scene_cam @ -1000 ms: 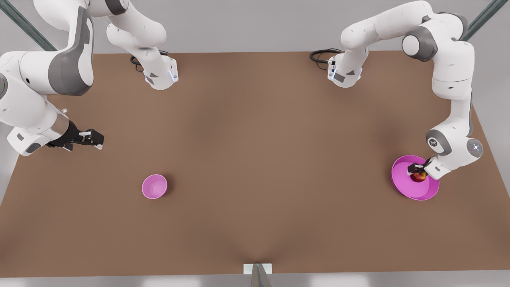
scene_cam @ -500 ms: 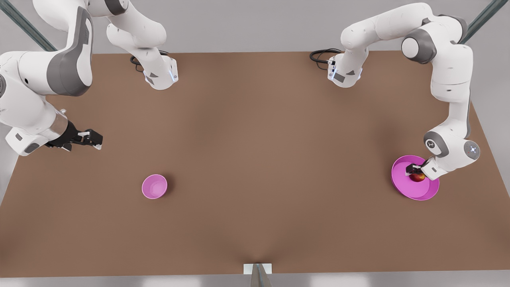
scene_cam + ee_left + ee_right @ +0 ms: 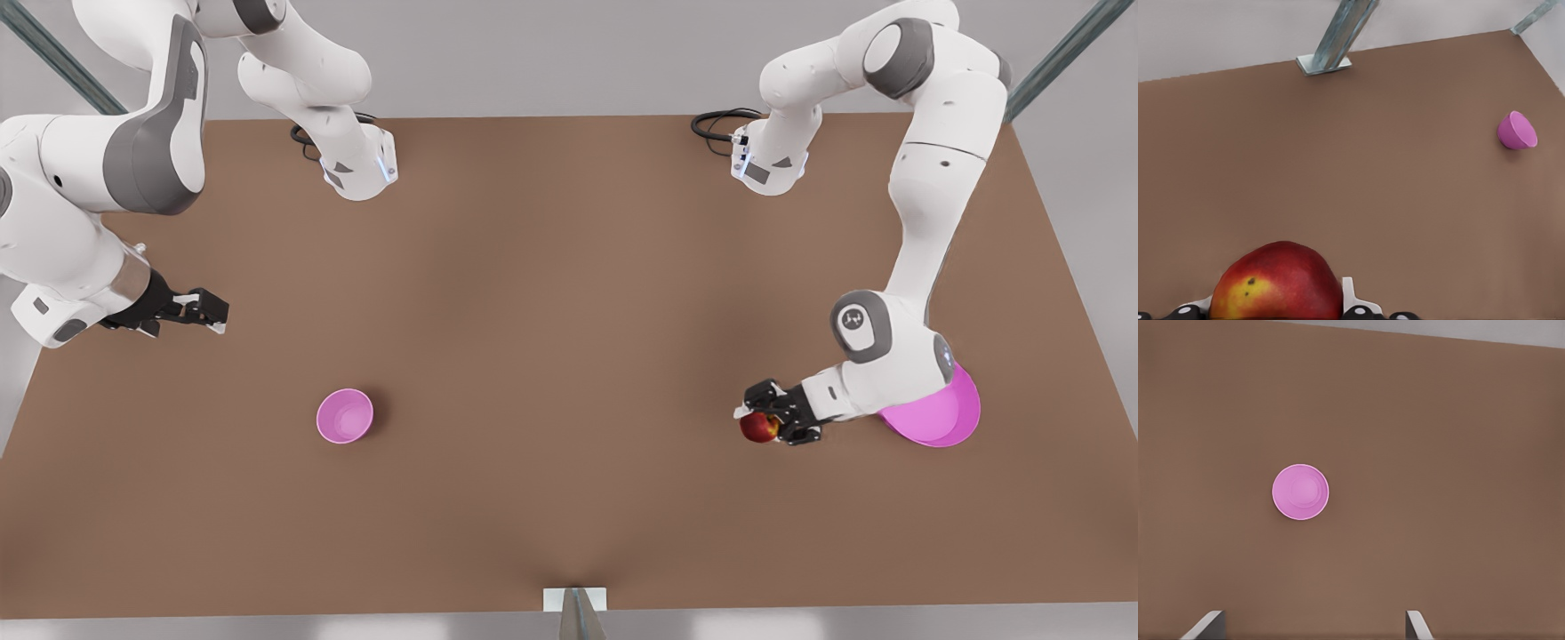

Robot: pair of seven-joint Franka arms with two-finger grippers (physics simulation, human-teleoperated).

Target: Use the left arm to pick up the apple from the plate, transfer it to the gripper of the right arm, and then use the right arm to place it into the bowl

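Gripping the apple (image 3: 758, 428) between its fingers, the left gripper (image 3: 770, 421) hung over bare table (image 3: 569, 356) on the front view's right, just off the plate (image 3: 942, 418) toward the middle of the scene. The plate lay on the table at the front view's right edge, partly hidden beneath the left arm's wrist, and the apple was clear of it, carried in the air rather than resting on any surface. From the left wrist view the apple (image 3: 1276, 283) sat close up between the two light fingertips (image 3: 1349, 297), its yellow-orange patch with dark specks facing the camera, and the bowl (image 3: 1517, 131) showed far off across the brown tabletop, with a metal strut (image 3: 1338, 37) and its base plate at the table's edge. The bowl (image 3: 345, 415) stood on the table in the front view's left half, well apart from the apple and the plate. The right gripper (image 3: 203, 311) waited above the table near the front view's left edge, up from the bowl, its fingers spread wide with nothing between them; the right wrist view looked down on the bowl (image 3: 1301, 492) with both fingertips (image 3: 1205, 625) far apart.
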